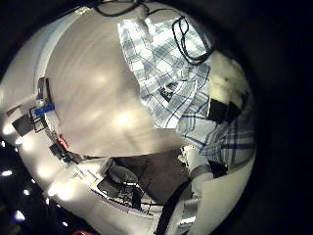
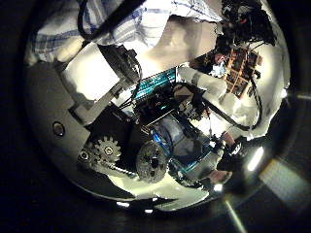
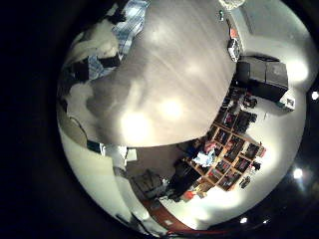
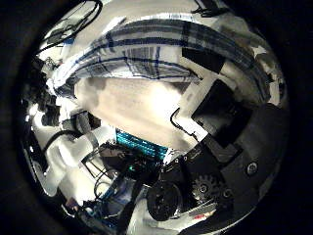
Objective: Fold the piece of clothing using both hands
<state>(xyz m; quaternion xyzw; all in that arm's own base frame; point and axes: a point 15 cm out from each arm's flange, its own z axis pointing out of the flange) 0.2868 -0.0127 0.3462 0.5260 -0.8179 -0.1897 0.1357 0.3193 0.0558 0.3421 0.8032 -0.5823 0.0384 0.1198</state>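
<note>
You have no outside view at this moment, only the four palm cameras. The checked woven shirt with dark and pale stripes (image 1: 171, 73) lies on the pale wood-grain table (image 1: 98, 88), crumpled rather than flat.

Left hand (image 1: 227, 96): in its little finger side view you see its white and black fingers (image 1: 233, 78) against the shirt's edge, with cloth bunched around them. In its thumb side view the shirt (image 2: 126, 19) hangs close over the palm, draped past the finger parts (image 2: 102, 73). You cannot tell for sure whether the fingers pinch the cloth or merely lie in it.

Right hand (image 4: 220, 103): in its thumb side view a folded band of the shirt (image 4: 156, 54) is draped across its fingers (image 4: 230, 69), very close to the palm. Whether those fingers are curled onto the fabric you cannot tell. Its little finger side view shows mostly bare table (image 3: 164, 85), with the shirt (image 3: 125, 35) at the far edge.
</note>
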